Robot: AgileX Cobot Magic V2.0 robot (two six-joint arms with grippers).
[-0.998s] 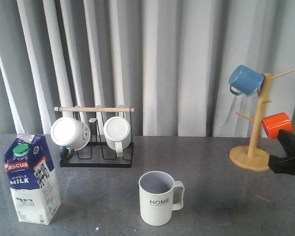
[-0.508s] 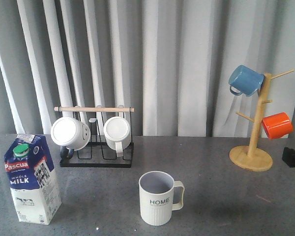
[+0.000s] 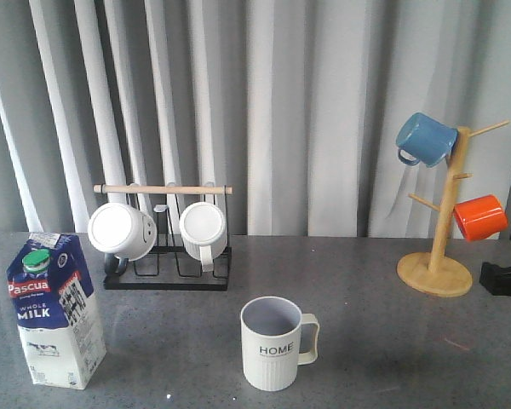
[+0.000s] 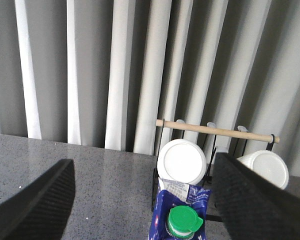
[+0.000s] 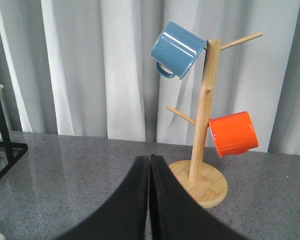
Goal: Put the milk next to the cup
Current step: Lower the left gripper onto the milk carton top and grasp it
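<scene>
The milk (image 3: 55, 311) stands upright at the table's front left, blue above and white below, with a green cap. In the left wrist view its cap (image 4: 185, 222) sits low between the fingers. My left gripper (image 4: 142, 162) is open wide, higher than the carton's top, without touching it. It is out of the front view. The cup (image 3: 277, 342), ribbed and marked "HOME", stands front centre with its handle to the right. My right gripper (image 5: 150, 159) is shut and empty, near the mug tree at the right edge (image 3: 494, 277).
A black rack (image 3: 166, 264) with a wooden bar holds two white mugs behind the milk. A wooden mug tree (image 3: 443, 247) at the right carries a blue mug (image 3: 426, 139) and an orange mug (image 3: 479, 216). A grey curtain hangs behind the table.
My right gripper drew back toward the right edge, then came a little way back in. The milk and the cup have not moved.
</scene>
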